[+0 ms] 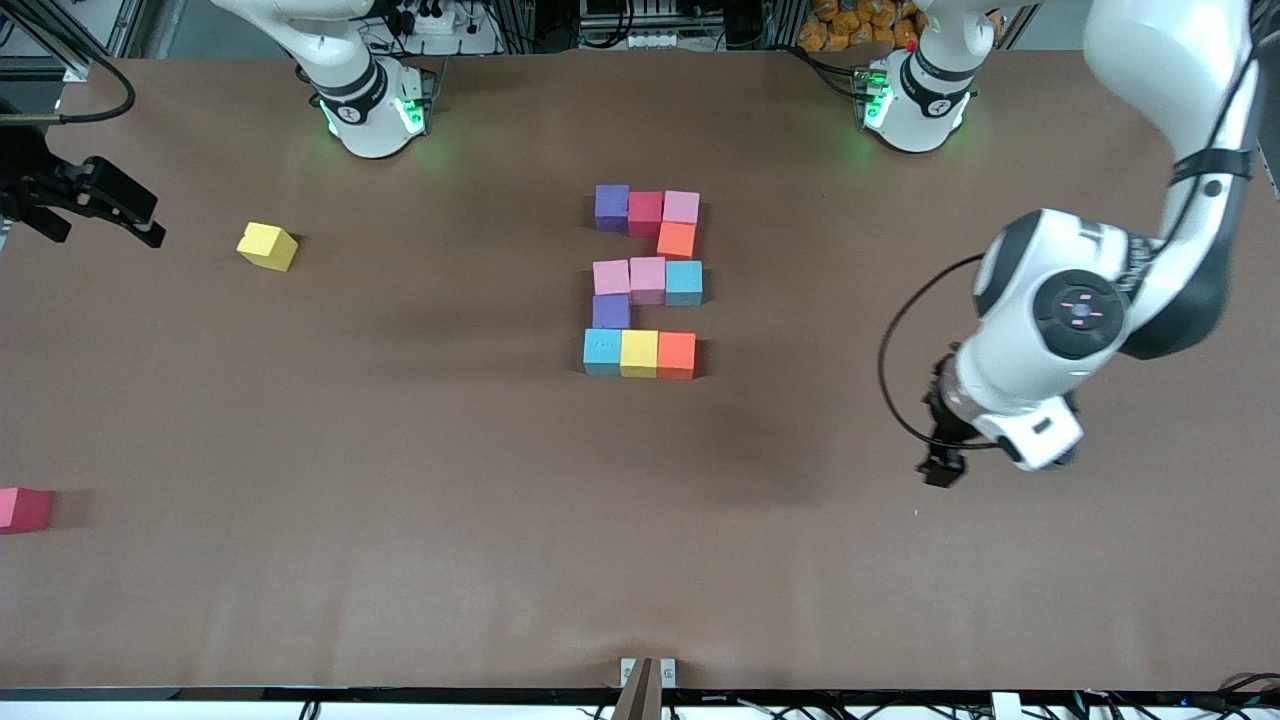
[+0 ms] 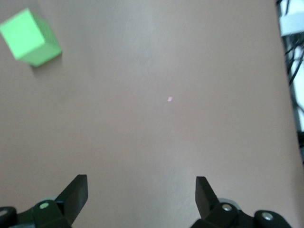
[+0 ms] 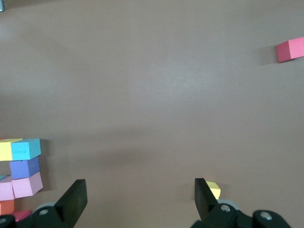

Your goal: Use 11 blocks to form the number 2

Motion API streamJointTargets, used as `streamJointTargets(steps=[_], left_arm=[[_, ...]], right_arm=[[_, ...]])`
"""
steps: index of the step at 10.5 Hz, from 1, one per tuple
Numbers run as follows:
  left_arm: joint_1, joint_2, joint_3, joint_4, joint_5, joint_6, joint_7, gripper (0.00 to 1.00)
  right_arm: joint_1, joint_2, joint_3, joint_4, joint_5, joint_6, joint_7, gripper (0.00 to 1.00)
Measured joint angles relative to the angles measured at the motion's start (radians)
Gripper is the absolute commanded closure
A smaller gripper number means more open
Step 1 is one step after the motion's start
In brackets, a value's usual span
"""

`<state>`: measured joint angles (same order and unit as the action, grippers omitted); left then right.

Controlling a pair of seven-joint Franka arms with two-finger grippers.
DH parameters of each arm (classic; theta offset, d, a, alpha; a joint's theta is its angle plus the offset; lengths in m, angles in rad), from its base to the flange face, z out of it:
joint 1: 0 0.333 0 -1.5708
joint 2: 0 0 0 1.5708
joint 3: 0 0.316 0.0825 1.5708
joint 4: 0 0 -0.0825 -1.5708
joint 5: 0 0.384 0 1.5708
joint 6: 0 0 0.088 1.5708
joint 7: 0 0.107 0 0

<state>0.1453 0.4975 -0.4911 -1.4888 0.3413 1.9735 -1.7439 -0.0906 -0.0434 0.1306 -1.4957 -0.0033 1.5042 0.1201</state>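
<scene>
Several coloured blocks lie together in the middle of the table as a blocky number 2 [image 1: 648,279]. Its row farthest from the front camera runs purple [image 1: 612,207], red [image 1: 645,213], pink [image 1: 681,207]. Its nearest row is light blue [image 1: 603,352], yellow [image 1: 639,353], orange [image 1: 677,355]. In the right wrist view one edge of it shows, with a light blue block [image 3: 25,148]. My left gripper [image 1: 942,470] [image 2: 141,190] hangs open and empty over bare table toward the left arm's end. My right gripper [image 1: 140,215] [image 3: 140,192] is open and empty at the right arm's end.
A loose yellow cube [image 1: 267,246] [image 3: 213,190] lies beside the right gripper. A red cube [image 1: 24,509] [image 3: 290,49] sits at the table's edge at the right arm's end, nearer the front camera. A green cube [image 2: 29,37] shows only in the left wrist view.
</scene>
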Motion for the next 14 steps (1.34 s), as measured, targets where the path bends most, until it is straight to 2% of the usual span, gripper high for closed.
streamJointTargets(steps=[2,5,7,8,10,12,14], left_arm=[[0.03,-0.008,-0.001,0.017,0.02,-0.045,0.11,0.0],[0.075,-0.068,-0.003,0.023,0.02,-0.203,0.315,0.0],[0.069,-0.108,0.006,0.011,-0.011,-0.272,0.437,0.0],[0.037,-0.146,0.058,-0.014,-0.068,-0.281,0.537,0.0],[-0.092,-0.274,0.246,-0.105,-0.165,-0.29,0.762,0.0],[-0.124,-0.388,0.314,-0.181,-0.196,-0.309,0.983,0.0],[-0.127,-0.45,0.374,-0.187,-0.257,-0.313,1.222,0.0]], right_arm=[[-0.002,0.001,0.0,0.001,0.0,-0.009,0.0,0.0],[-0.003,0.0,-0.002,0.014,-0.005,-0.023,0.0,0.0],[-0.003,0.0,-0.002,0.027,-0.03,-0.03,0.0,0.0],[-0.003,0.0,-0.001,0.028,-0.035,-0.038,0.0,0.0],[-0.003,0.001,-0.001,0.03,-0.04,-0.049,0.0,0.0],[-0.004,0.001,-0.004,0.036,-0.043,-0.07,0.0,0.0],[-0.013,0.001,-0.006,0.04,-0.043,-0.078,0.0,0.0]])
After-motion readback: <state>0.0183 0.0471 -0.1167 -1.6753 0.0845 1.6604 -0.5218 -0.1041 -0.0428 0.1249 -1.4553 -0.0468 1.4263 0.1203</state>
